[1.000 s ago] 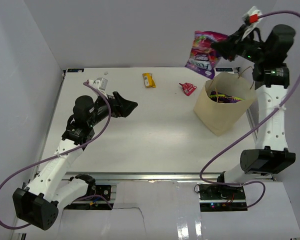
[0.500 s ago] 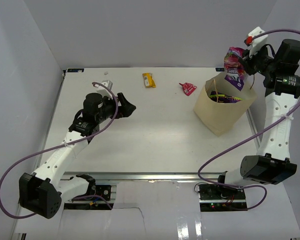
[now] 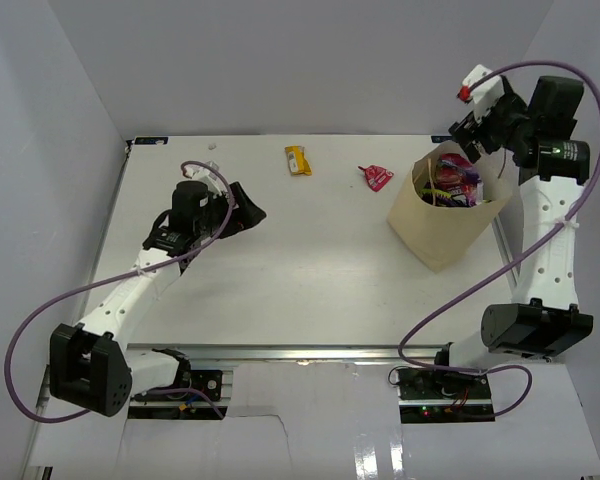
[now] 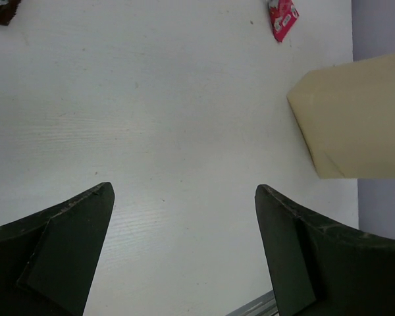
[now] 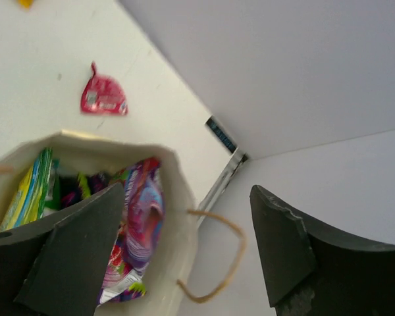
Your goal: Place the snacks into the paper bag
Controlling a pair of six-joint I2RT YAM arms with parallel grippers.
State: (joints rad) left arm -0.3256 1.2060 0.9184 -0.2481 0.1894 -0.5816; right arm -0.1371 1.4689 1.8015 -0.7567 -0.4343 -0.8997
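Observation:
The tan paper bag (image 3: 442,228) stands upright at the table's right side, also in the left wrist view (image 4: 355,118) and right wrist view (image 5: 179,217). A purple-pink snack bag (image 3: 462,180) (image 5: 142,214) lies inside it beside a green-yellow bag (image 5: 29,187). My right gripper (image 3: 472,128) (image 5: 187,191) hangs open above the bag's far rim, holding nothing. A yellow wrapper (image 3: 297,160) and a pink-red wrapper (image 3: 376,177) (image 4: 282,16) (image 5: 103,97) lie on the table at the back. My left gripper (image 3: 256,212) (image 4: 184,191) is open over bare table, left of centre.
A loop handle (image 5: 234,263) hangs off the bag's rim under my right gripper. The white table (image 3: 300,260) is boxed in by walls at the left, back and right. A dark brown and white packet (image 4: 0,9) is cut off at the left wrist view's top left corner.
My right gripper swung over the paper bag with the purple-pink snack bag, then opened; the snack now sits inside the bag. My left arm shifted slightly.

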